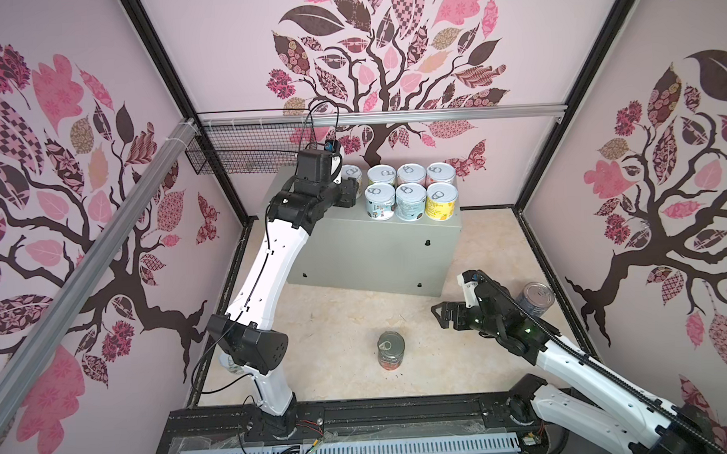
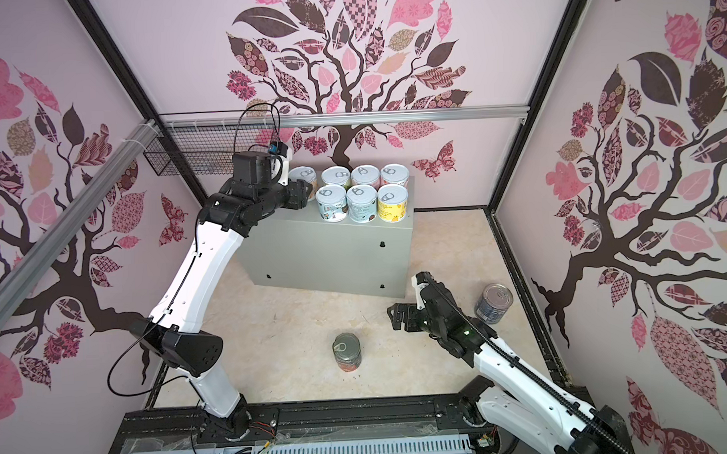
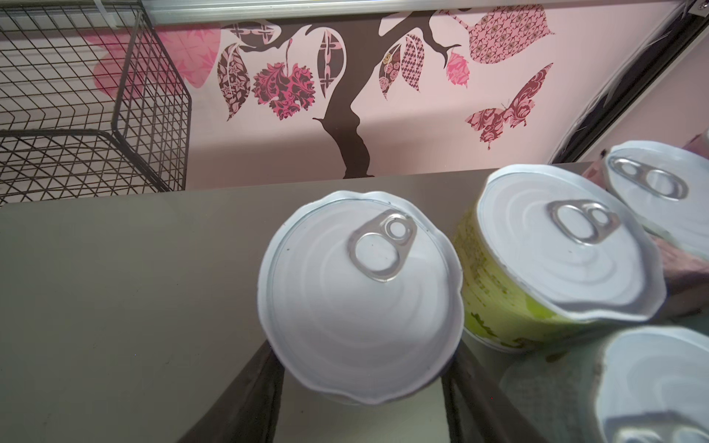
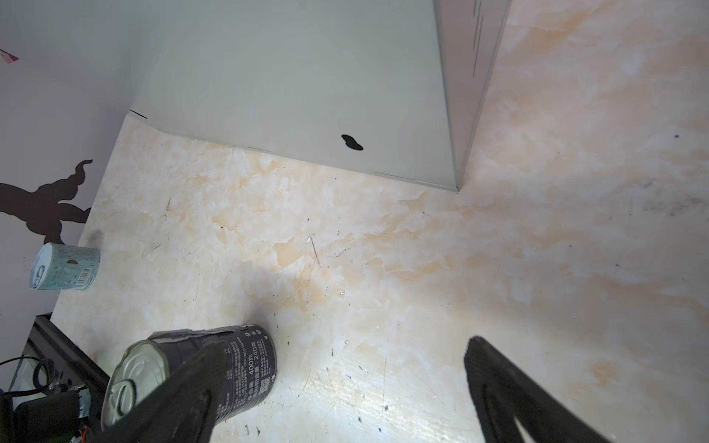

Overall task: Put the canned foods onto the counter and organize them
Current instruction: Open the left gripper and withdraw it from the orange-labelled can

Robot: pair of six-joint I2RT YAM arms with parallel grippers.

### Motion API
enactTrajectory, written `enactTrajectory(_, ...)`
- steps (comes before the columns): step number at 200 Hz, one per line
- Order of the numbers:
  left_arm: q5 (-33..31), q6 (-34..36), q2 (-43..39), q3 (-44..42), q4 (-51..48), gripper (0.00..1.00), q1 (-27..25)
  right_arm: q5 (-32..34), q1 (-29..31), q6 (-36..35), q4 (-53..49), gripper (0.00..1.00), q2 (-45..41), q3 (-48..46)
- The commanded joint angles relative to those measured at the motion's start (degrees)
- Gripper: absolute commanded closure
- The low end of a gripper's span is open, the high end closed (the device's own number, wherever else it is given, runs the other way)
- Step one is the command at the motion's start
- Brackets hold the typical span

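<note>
The grey counter holds six short cans in two rows at its right end. At the left end of the back row stands a seventh short can. My left gripper is shut on it, one finger against each side. A tall reddish can stands mid-floor. My right gripper hovers open just right of it, holding nothing. A tall dark blue can stands behind the right arm. A short teal can stands by the left wall.
A black wire basket hangs on the back wall, just left of the counter and above it. The counter's left half is bare grey metal. Walls close in the marble floor on three sides.
</note>
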Motion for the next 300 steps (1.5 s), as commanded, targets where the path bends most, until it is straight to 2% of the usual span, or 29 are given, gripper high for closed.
enactTrajectory(1,0.2,-0.4,2.2,2.6,-1.9,0.42,0.4,-0.6,0.3,-1.0,0.6,0.0,0.2,0.2)
enactTrajectory(64,0.1,-0.4,3.2,3.2,-2.2,0.42,0.3,-0.9,0.3,-1.0,0.9,0.0,0.3,0.2)
enactTrajectory(125,-1.2,-0.6,0.9,2.0,-2.0,0.33,0.4,-1.0,0.3,-1.0,0.8,0.0,0.4,0.3)
enactTrajectory(195,-3.5,-1.9,-4.2,0.4,-2.9,0.09,0.3,-0.3,0.3,-0.8,-0.6,0.0,-0.5,1.2)
enactTrajectory(263,-5.1,-4.8,-13.5,-6.8,-4.6,0.02,0.4,0.8,0.3,1.0,-3.2,0.0,-4.3,2.0)
enactTrajectory(300,-8.1,-8.5,-19.5,-14.5,-7.4,0.02,0.4,1.1,0.3,2.0,-4.8,0.0,-6.4,2.0)
